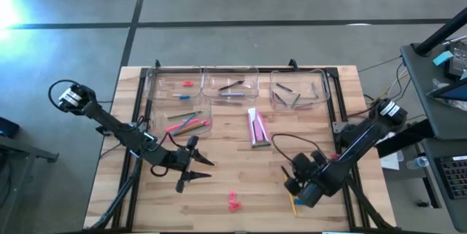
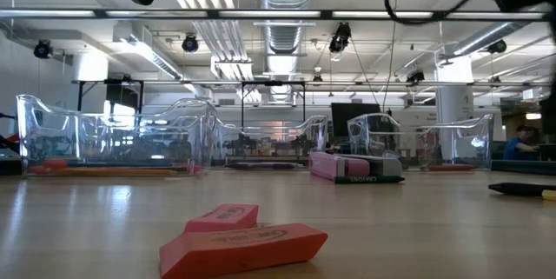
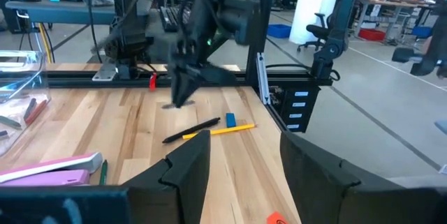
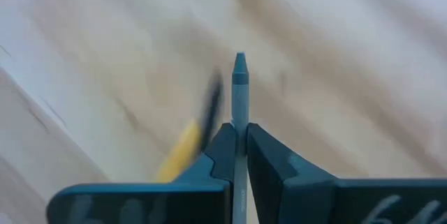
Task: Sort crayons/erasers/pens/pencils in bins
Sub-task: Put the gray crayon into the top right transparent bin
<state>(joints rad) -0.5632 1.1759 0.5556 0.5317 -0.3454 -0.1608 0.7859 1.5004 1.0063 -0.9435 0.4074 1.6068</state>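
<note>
Right wrist view, right hand (image 4: 239,144) clamped on grey-blue crayon (image 4: 239,88)

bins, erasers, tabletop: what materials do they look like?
Bins: clear glossy plastic, probably rigid; the contents and the room show through the walls.
Erasers: matte pink-red rubber by the look, soft rounded edges, faint printed lettering.
Table: pale wooden planks, visible grain and seams, slight satin sheen; solid wood or laminate, hard to say.
</note>
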